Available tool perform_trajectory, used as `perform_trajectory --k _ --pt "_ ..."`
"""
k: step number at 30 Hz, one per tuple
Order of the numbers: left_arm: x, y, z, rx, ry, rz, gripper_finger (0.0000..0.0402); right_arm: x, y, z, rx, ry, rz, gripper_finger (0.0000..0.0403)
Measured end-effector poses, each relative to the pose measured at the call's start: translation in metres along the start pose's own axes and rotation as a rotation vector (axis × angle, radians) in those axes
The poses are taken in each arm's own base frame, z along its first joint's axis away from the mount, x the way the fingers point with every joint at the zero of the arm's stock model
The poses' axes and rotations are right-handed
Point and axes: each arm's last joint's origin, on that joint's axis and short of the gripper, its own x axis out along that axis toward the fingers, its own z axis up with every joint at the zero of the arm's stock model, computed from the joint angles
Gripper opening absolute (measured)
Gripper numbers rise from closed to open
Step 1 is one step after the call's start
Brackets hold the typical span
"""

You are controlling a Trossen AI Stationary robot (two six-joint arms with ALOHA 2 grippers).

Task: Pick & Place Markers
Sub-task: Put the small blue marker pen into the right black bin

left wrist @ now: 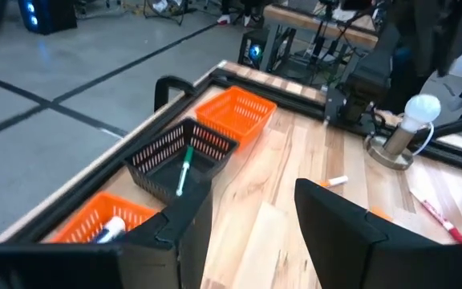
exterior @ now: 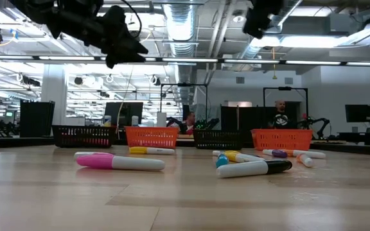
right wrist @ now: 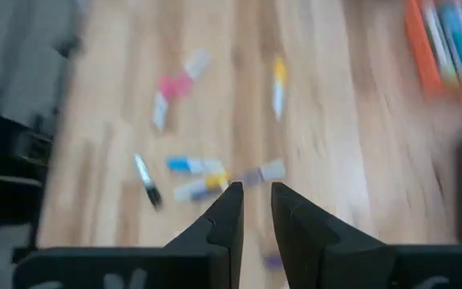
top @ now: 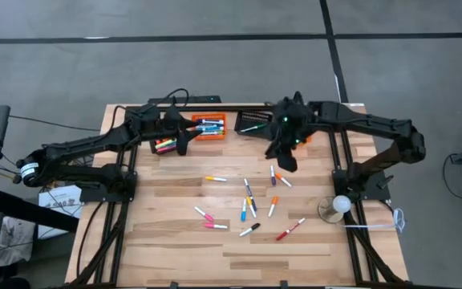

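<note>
Many markers (top: 248,199) are lying loose in the middle of the worktop (top: 175,249). The right hand (right wrist: 253,210) is hanging above them, empty, fingers a little apart. The pens are lying close together, so it might be pinching two or knocking one away. The left hand (left wrist: 247,221) is waiting open and empty by the baskets (top: 209,127).

Two dark jointed arms, black cables

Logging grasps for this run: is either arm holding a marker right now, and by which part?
Nothing is held. The left gripper and right gripper both show empty gaps between their fingers.
</note>
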Motion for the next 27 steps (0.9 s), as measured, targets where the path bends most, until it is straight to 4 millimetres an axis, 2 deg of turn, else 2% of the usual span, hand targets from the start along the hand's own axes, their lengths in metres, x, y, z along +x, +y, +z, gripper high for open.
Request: perform_trajectory --k 4,10,15,18,20,22,27 --pt "0.001 0.001 -0.009 -0.021 0.025 0.001 0.0177 0.004 0.011 -0.009 0.081 0.118 -0.089 0.0057" --pt "0.001 0.000 -0.010 -0.040 0.029 -0.020 0.0177 0.011 0.026 -0.007 0.107 0.114 -0.075 0.0057" --pt "0.001 -0.001 -0.010 -0.039 0.031 -0.036 0.0177 0.036 0.035 -0.009 0.094 0.112 -0.068 0.0057" --pt "0.001 -0.002 -0.010 -0.037 0.030 -0.043 0.0177 0.053 0.035 -0.014 0.086 0.128 -0.099 0.0057" --pt "0.001 -0.004 -0.010 -0.038 0.030 -0.050 0.0177 0.066 0.034 -0.011 0.106 0.085 -0.103 0.0057" --pt "0.001 -0.007 -0.009 -0.033 0.026 -0.064 0.0177 0.076 0.031 -0.016 0.137 0.138 -0.110 0.0057" --pt "-0.001 -0.014 -0.008 -0.022 0.014 -0.094 0.0177 0.113 0.033 -0.015 0.116 0.183 -0.090 0.0057"
